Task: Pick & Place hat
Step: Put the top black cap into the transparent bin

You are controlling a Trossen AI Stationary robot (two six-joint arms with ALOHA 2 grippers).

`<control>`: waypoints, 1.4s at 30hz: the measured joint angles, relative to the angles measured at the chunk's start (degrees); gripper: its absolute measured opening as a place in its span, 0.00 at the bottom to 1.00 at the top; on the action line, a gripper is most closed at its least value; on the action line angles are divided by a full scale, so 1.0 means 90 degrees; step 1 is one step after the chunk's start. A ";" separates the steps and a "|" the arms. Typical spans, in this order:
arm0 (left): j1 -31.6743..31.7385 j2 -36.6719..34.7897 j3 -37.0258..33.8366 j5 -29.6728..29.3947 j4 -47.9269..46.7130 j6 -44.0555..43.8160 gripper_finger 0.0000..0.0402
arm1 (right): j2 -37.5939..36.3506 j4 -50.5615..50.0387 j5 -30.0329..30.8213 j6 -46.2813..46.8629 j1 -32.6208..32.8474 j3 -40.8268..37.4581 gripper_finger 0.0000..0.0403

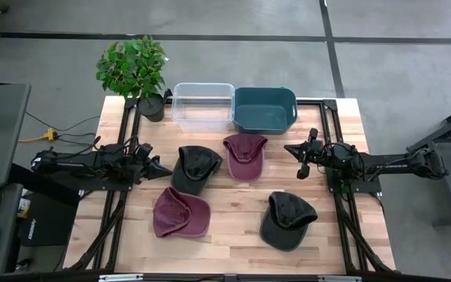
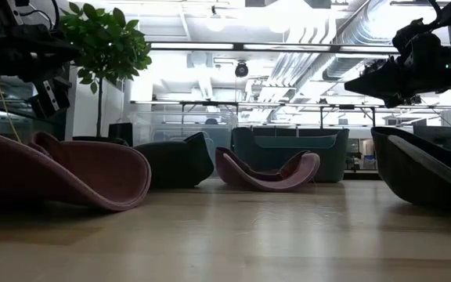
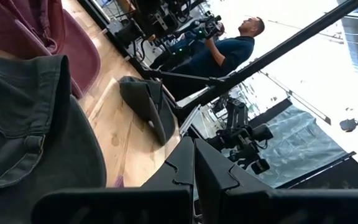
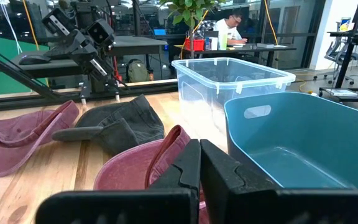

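Observation:
Several caps lie on the wooden table. A dark grey cap (image 1: 194, 167) and a maroon cap (image 1: 245, 154) lie mid-table. Another maroon cap (image 1: 181, 213) and another dark grey cap (image 1: 286, 220) lie nearer the front edge. My left gripper (image 1: 166, 169) is shut, level, above the table just left of the mid-table dark grey cap (image 3: 30, 137), touching nothing. My right gripper (image 1: 288, 147) is shut too, level, right of the mid-table maroon cap (image 4: 135, 168), with nothing between its fingers (image 4: 185, 168).
A clear plastic bin (image 1: 203, 106) and a teal bin (image 1: 265, 110) stand side by side at the table's far edge, with a potted plant (image 1: 134, 70) at the far left corner. People stand and sit in the room beyond the table.

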 joint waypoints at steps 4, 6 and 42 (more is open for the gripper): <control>0.0000 0.0000 0.0000 -0.0154 0.0002 0.0052 0.00 | 0.0002 0.0001 0.0001 0.0000 -0.0002 0.0000 0.00; 0.0000 0.0000 0.0002 -0.0252 0.0000 0.0069 0.01 | 0.0000 0.0001 0.0000 0.0000 0.0000 0.0000 0.00; 0.0000 0.1718 0.3028 -0.2727 -0.2698 0.0494 0.66 | -0.0001 0.0001 -0.0001 0.0000 0.0001 0.0000 0.00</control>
